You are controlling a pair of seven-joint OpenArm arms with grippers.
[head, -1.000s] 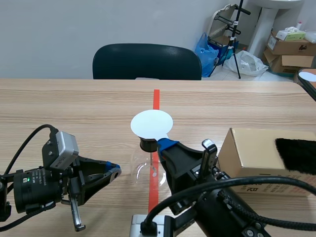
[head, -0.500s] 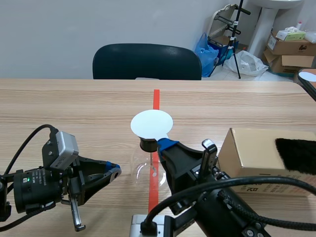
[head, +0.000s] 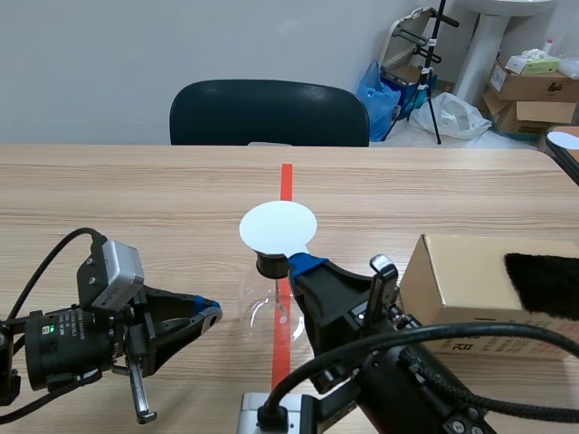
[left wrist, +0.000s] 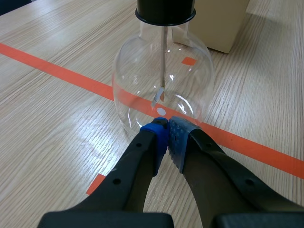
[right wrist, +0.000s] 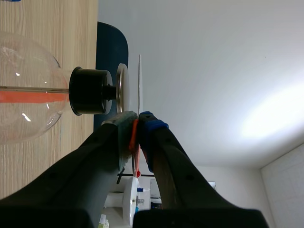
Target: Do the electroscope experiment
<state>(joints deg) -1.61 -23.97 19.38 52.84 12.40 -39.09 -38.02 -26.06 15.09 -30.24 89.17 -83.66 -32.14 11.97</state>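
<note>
The electroscope is a clear glass flask with a black stopper and a thin rod with foil leaves inside. It stands on the orange tape line mid-table. My left gripper is shut on nothing, its tips at the flask's lower wall; in the scene view the left gripper lies low beside the flask. My right gripper is shut on a thin orange handle of a white disc, held just above the electroscope's metal plate. The disc hides the plate in the scene view.
A cardboard box stands right of the flask, with a black fur cloth on top. The box's corner shows behind the flask. A dark chair is at the table's far edge.
</note>
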